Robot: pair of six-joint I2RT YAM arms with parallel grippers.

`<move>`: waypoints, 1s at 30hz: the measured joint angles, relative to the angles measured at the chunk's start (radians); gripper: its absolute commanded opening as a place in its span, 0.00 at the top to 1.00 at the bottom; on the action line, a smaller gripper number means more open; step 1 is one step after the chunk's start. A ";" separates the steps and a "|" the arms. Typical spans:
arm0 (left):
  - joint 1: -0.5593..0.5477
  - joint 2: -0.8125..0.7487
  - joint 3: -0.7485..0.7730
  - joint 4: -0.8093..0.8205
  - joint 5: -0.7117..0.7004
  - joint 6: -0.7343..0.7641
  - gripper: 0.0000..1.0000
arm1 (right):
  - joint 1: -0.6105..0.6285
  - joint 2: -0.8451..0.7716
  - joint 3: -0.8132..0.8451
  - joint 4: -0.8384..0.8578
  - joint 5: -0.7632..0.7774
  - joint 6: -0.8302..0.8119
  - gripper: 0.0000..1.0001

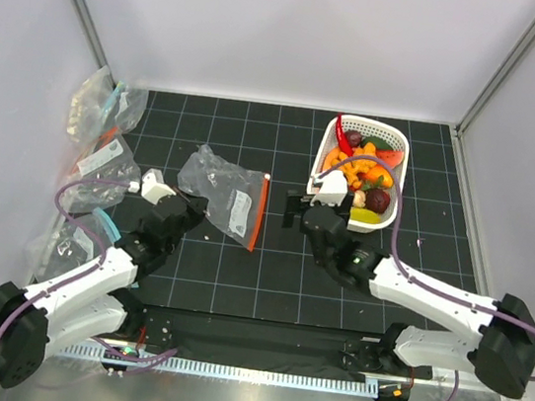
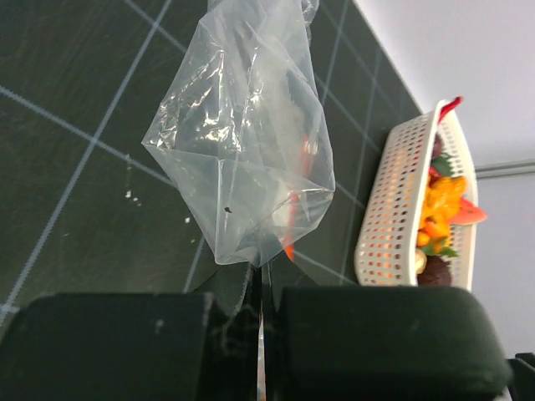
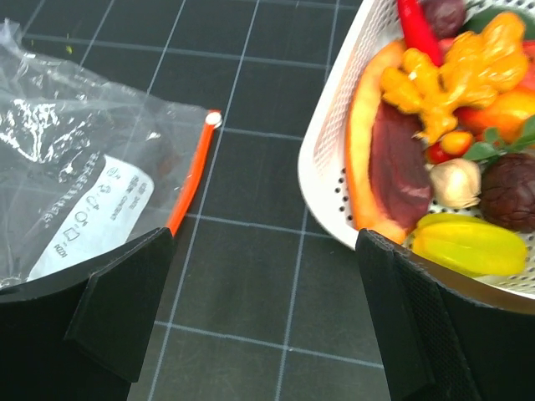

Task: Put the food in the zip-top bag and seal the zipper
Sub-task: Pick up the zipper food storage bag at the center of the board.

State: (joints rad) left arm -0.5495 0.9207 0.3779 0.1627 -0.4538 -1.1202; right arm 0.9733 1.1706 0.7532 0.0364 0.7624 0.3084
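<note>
One zip-top bag (image 1: pixel 221 192), one zipper (image 1: pixel 259 214), one white basket (image 3: pixel 328 167)

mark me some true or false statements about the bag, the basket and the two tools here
1. The left tool is shut on the zip-top bag. True.
2. The right tool holds the red chili. False: it is open and empty; the chili lies in the white basket.
3. The food sits in the basket. True.
4. The zipper is blue. False: it is red-orange.
5. In the top view the basket lies left of the bag. False: it lies to the right.
</note>
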 measured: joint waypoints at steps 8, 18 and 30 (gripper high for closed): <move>0.000 0.038 0.027 -0.031 -0.008 0.020 1.00 | -0.013 0.029 -0.043 0.039 -0.121 0.093 0.15; 0.000 0.095 0.031 -0.025 0.005 0.020 1.00 | -0.150 0.167 -0.204 0.305 -0.417 0.355 0.34; 0.000 0.196 0.031 0.006 0.040 -0.002 1.00 | -0.150 0.292 -0.224 0.457 -0.482 0.481 0.36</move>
State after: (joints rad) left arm -0.5499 1.1164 0.4088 0.1688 -0.4141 -1.1225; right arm 0.8230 1.4624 0.5297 0.4938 0.2806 0.7898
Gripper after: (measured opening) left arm 0.010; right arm 0.646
